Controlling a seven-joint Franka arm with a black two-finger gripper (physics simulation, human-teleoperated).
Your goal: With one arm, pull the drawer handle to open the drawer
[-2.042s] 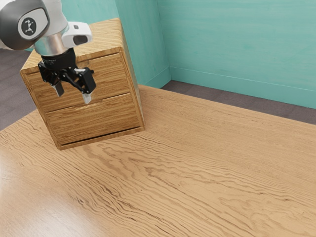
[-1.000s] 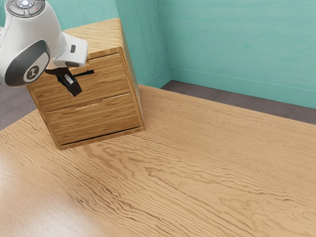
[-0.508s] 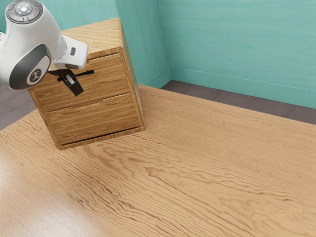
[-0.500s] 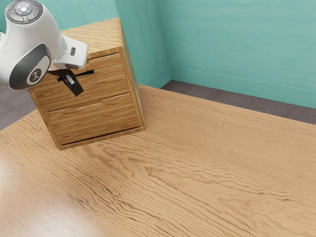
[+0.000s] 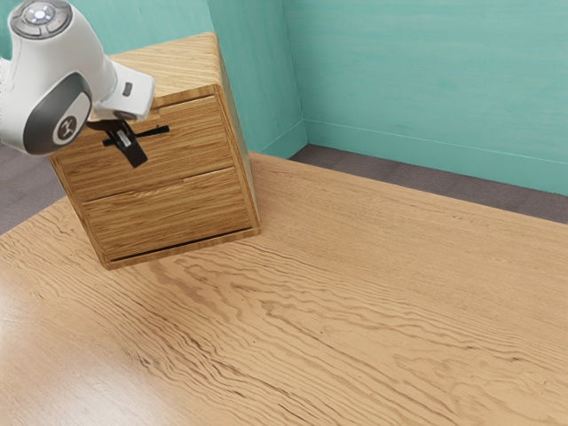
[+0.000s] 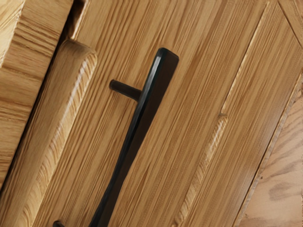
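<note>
**Gripper at top-drawer handle; grip unconfirmed**

A broad stretch of table (image 5: 355, 311) lies before the cabinet (image 5: 182, 62), which stands at the table's far edge near the wall. The top drawer (image 5: 195, 133) looks near flush. The gripper (image 5: 124, 142) meets the black handle (image 5: 156, 132) (image 6: 142, 118); I cannot tell whether it grips.

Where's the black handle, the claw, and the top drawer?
black handle (image 6: 135, 132), wrist view, middle of the long bar.
claw (image 5: 127, 145), exterior view, black part under the white arm.
top drawer (image 5: 191, 133), exterior view, wooden front with the black handle.
</note>
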